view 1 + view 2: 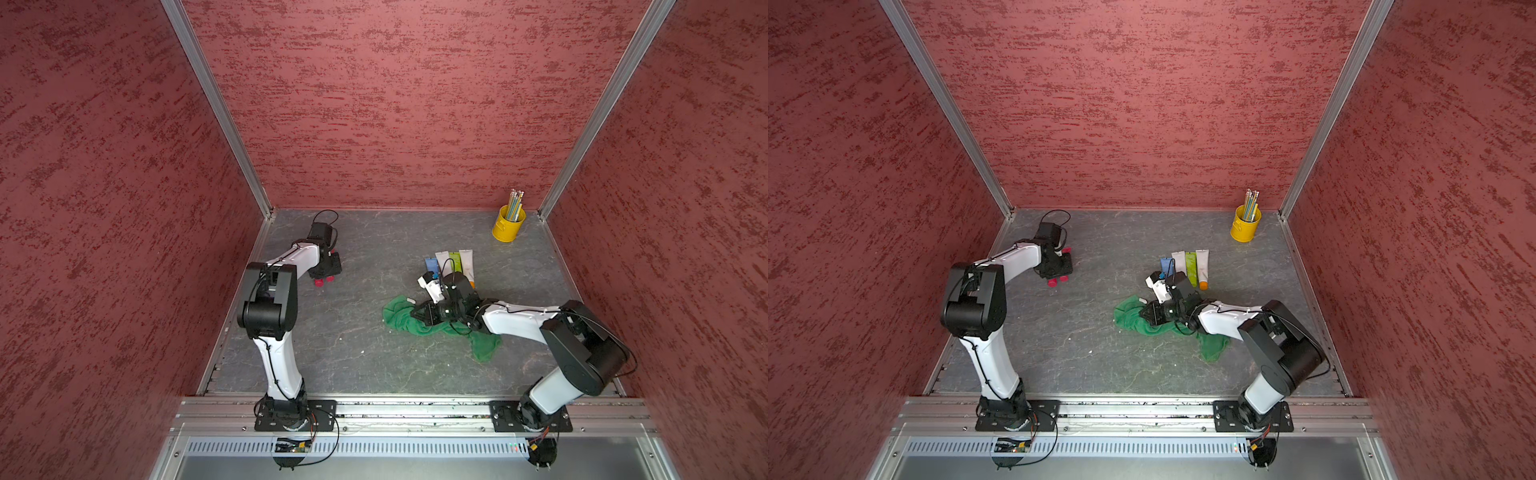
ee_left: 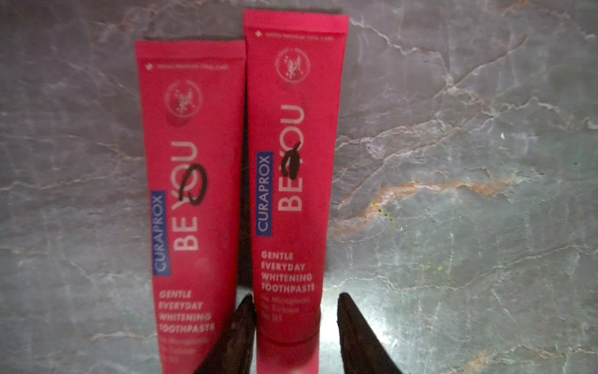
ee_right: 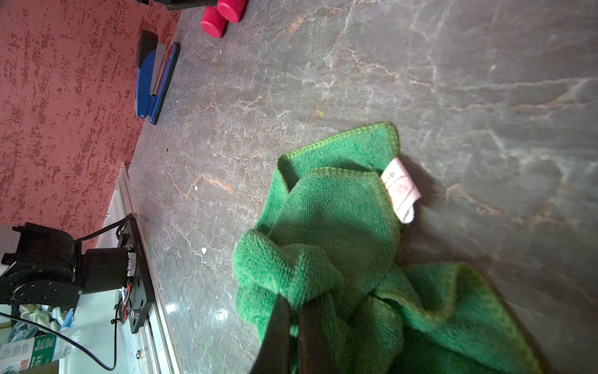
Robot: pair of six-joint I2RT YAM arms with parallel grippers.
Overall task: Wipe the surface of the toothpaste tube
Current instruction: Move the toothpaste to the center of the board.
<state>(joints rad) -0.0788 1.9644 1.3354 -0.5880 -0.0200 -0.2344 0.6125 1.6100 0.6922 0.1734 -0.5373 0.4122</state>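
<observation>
In both top views the grey marble table (image 1: 353,340) holds a green cloth (image 1: 401,313) on its right half. Back-left, 2 red tubes lie side by side: the toothpaste tube (image 2: 291,162) & a twin tube (image 2: 191,194). L gripper (image 2: 294,296) straddles the toothpaste tube nr its cap end, jaws apart, not clamped. R gripper (image 3: 293,306) is pinched tight on a fold of the cloth.

One red toothpaste tube (image 2: 191,210) and its twin (image 2: 291,210) each read "CURAPROX", "BE YOU" and "GENTLE EVERYDAY WHITENING TOOTHPASTE"; finer print blurs. The white tag (image 3: 401,191) on the green cloth (image 3: 323,233) is unreadable.
</observation>
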